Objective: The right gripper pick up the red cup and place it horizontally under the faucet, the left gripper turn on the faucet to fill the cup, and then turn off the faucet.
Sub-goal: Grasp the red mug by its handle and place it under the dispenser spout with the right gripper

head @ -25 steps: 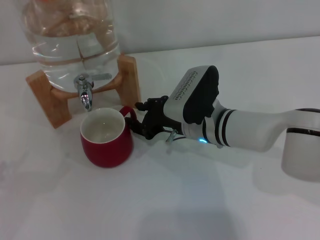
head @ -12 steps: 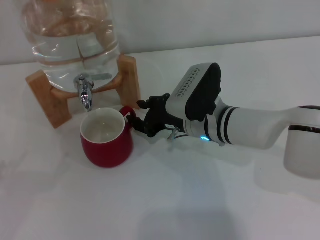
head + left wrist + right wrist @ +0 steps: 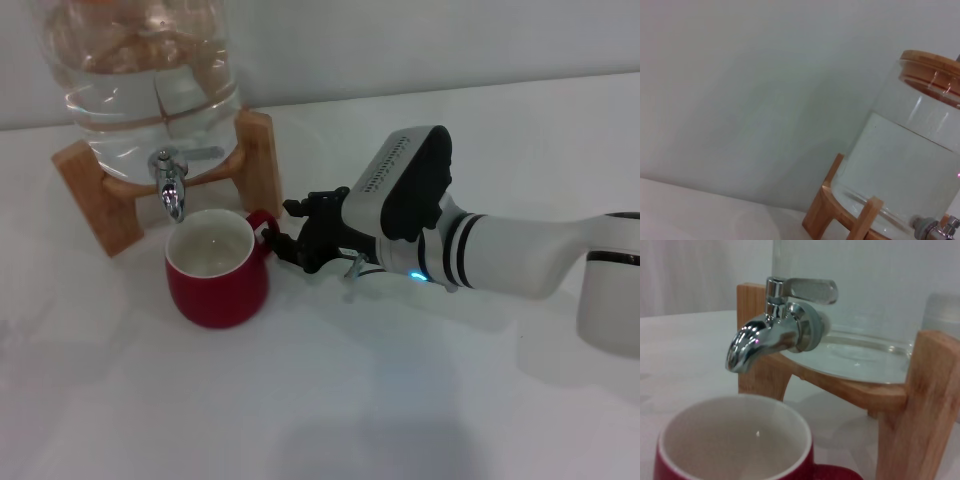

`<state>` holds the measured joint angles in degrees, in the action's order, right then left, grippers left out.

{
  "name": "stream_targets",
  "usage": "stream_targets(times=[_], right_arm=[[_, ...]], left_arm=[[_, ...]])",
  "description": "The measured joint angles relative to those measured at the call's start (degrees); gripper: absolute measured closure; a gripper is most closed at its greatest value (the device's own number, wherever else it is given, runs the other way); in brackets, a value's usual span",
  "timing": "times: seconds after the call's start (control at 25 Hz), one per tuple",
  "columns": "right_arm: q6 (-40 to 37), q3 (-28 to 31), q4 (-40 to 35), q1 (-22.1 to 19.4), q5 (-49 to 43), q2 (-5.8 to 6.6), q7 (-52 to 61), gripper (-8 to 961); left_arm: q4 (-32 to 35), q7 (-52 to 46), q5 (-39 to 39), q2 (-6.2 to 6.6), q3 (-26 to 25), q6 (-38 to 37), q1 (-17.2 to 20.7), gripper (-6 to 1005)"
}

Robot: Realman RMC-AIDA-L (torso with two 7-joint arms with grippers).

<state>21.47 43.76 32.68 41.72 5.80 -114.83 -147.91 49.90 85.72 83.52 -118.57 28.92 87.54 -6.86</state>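
The red cup point(image 3: 217, 268) stands upright under the faucet point(image 3: 170, 186) — the right gripper point(image 3: 283, 237) holds its handle.

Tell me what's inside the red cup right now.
The red cup shows only its glossy white inside, no water stream from the faucet above. The inner wall nearest the camera is hidden by the rim.

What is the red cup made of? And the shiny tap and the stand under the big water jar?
The red cup looks like glazed ceramic: glossy red outside, shiny white inside. The faucet looks like polished chrome metal, mirror-bright. The stand looks like plain light wood, with faint grain showing.
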Motion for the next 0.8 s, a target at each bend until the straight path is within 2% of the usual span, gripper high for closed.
stream_targets(times=[0.32,0.8], right_arm=[[1.51,0.02,0.20,-1.33,-0.01,0.83,0.85,513],[1.89,0.10,2.60,-1.33,-4.16,0.40,2.10,512]], left_arm=[[-0.03,0.07,0.63,0.10,0.00,-0.14,0.00,118],[-0.27,0.07,0.77,0.18,-0.33,-0.37,0.01,118]])
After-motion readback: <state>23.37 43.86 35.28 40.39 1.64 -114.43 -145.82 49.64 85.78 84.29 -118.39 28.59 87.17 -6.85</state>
